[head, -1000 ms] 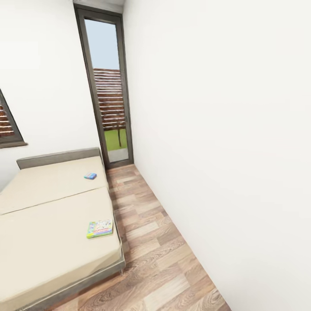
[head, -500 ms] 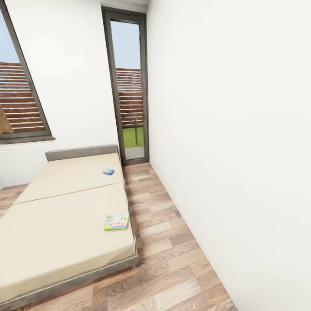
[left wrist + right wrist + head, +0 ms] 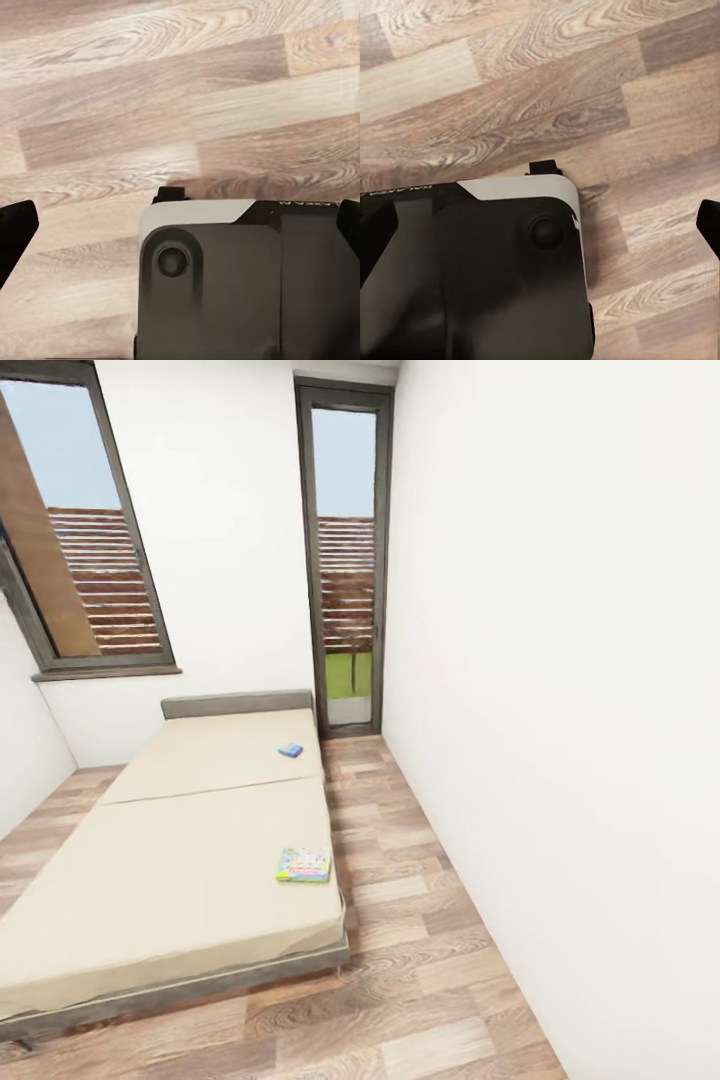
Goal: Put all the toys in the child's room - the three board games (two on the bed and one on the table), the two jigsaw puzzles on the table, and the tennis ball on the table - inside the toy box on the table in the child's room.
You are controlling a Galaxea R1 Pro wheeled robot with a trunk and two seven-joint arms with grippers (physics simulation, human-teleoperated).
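Note:
Two board games lie on the beige bed [image 3: 170,860] in the head view. A flat, colourful one [image 3: 303,865] rests near the bed's right edge toward the foot. A small blue one [image 3: 290,750] sits farther back near the headboard. In the left wrist view my left gripper [image 3: 180,232] hangs open over the wood floor, its dark fingertips [image 3: 16,232] at the picture's two sides and nothing between them. My right gripper [image 3: 544,232] is likewise open and empty above the floor, with one fingertip [image 3: 709,225] at the edge. The robot's dark base [image 3: 472,270] lies below both.
A strip of wood floor [image 3: 400,880] runs between the bed and the white wall [image 3: 560,710] on the right. It leads to a tall glass door [image 3: 347,560] at the far end. A window [image 3: 90,540] sits above the headboard [image 3: 237,705].
The whole head view has swung: bed, door and games sit farther right in the picture and more of the window shows. The games have not moved on the bed.

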